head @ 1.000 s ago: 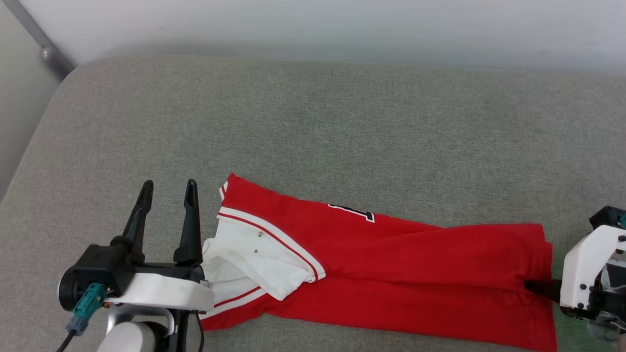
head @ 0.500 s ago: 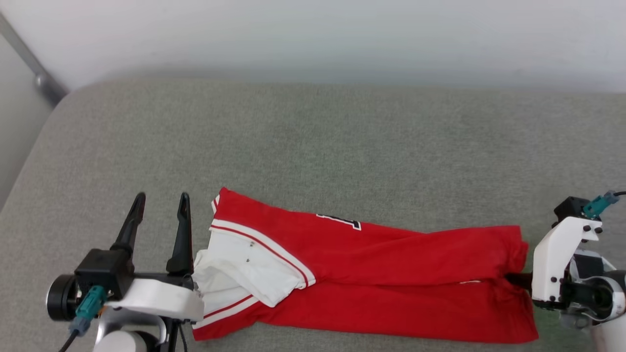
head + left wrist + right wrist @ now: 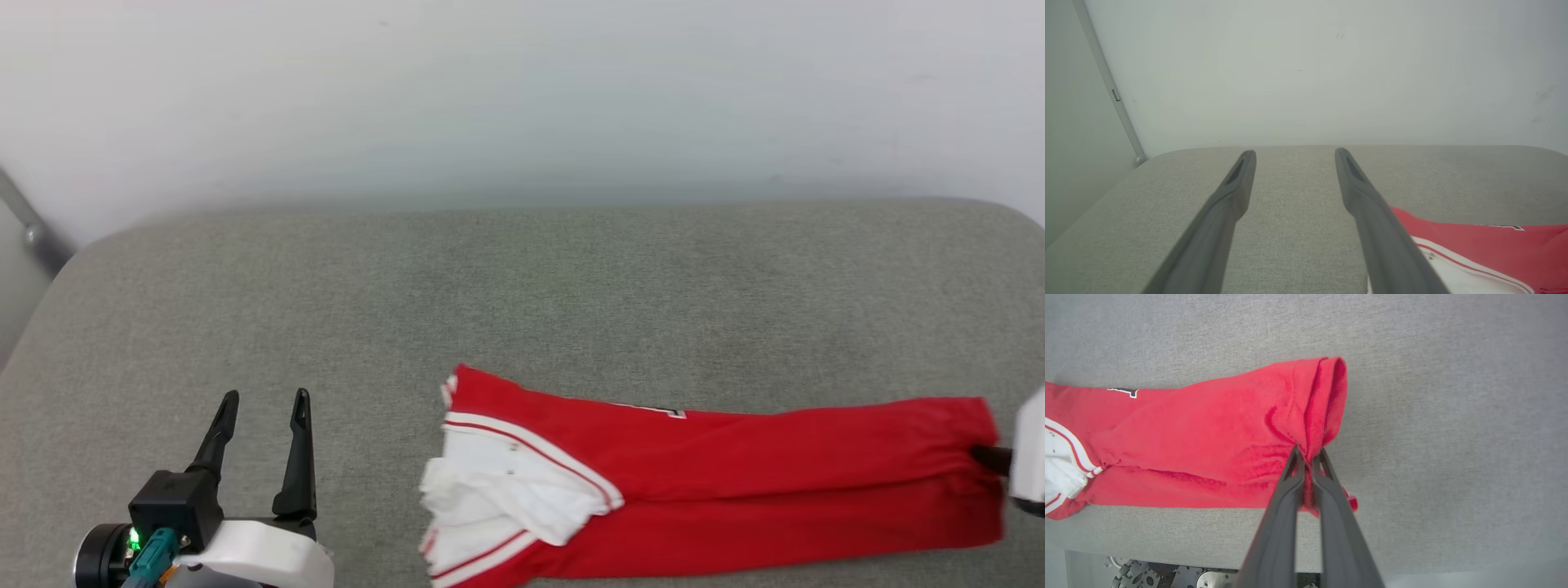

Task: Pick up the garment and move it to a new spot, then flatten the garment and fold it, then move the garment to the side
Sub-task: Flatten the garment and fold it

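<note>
Fingers (image 3: 1286, 498) of right gripper (image 3: 1308, 452) clenched on bunched red hem of garment (image 3: 1208, 428), cloth pinched between tips. Garment lying lengthwise on grey cushion (image 3: 522, 286), running from these fingers toward left gripper (image 3: 261, 396); white sleeve (image 3: 506, 482) with red-and-white striped trim at end farthest from clenched fingers, sliver of dark white-edged lettering (image 3: 665, 411) along far fold. Fingers (image 3: 1224, 212) of left gripper released, spread wide, grasping nothing, poised over bare cushion; sleeve end to their right, apart from them. Pale wall (image 3: 522, 98) beyond cushion, ahead of released fingers.
</note>
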Available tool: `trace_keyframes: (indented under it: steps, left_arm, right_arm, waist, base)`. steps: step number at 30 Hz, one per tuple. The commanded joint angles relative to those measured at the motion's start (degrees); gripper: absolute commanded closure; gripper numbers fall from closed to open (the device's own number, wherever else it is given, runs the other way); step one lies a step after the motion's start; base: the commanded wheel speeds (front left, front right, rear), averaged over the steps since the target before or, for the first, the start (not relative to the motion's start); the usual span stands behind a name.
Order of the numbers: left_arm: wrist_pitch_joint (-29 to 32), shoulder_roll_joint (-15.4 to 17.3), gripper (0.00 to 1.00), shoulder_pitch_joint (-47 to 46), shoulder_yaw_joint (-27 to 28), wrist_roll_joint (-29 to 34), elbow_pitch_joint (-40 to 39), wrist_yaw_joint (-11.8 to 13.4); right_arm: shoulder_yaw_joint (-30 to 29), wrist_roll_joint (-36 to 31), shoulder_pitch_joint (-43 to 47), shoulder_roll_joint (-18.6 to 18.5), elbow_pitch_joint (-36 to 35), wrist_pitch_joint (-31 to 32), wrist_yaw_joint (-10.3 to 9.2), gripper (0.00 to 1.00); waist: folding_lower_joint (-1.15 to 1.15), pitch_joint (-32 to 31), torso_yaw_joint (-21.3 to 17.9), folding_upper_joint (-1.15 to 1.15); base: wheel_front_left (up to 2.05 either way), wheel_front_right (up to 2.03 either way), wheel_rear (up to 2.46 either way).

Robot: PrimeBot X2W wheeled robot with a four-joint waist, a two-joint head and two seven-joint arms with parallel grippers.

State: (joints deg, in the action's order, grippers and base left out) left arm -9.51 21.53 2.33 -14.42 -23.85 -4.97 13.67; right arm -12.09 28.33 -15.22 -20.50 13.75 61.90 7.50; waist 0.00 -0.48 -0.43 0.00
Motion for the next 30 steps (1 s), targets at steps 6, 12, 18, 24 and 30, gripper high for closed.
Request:
trace_keyframes:
  steps: [6, 12, 18, 24, 30]
  left_arm:
    - [-0.5, 0.4, 0.0, 1.1, 0.1, 0.3, -0.2, 0.6]
    - [-0.5, 0.4, 0.0, 0.2, -0.2, 0.5, 0.1, 0.8]
    - [-0.3, 0.4, 0.0, -0.9, -0.7, 0.5, 0.3, 0.5]
    - [0.5, 0.1, 0.0, -2.9, -2.1, 0.9, 0.1, -0.1]
    - [0.9, -0.8, 0.0, -4.3, -3.0, 0.6, 0.7, -0.4]
  right_arm:
    - [-8.8, -2.4, 0.7, 0.9, -3.1, 3.4, -0.03, 1.0]
    - [-14.0, 3.1, -1.5, 11.4, -1.9, 8.2, -0.03, 1.0]
    - [-11.2, 9.4, -3.5, 17.4, 1.5, 10.0, -0.03, 1.0]
    - [3.0, 23.3, -6.6, 17.6, 10.4, 3.2, -0.03, 1.0]
    - [18.1, 34.3, -9.3, 17.6, 15.6, -6.5, -0.03, 1.0]
  waist:
    - [0.0, -0.2, -0.7, 0.0]
    - [0.0, 0.4, -0.5, 0.0]
    - [0.0, 1.1, 0.6, 0.0]
    - [0.0, 2.4, 3.1, 0.0]
    - [0.0, 3.8, 5.8, 0.0]
  base:
    - [0.0, 0.0, 0.0]
    - [0.0, 0.0, 0.0]
    - [0.0, 0.0, 0.0]
    - [0.0, 0.0, 0.0]
    - [0.0, 0.0, 0.0]
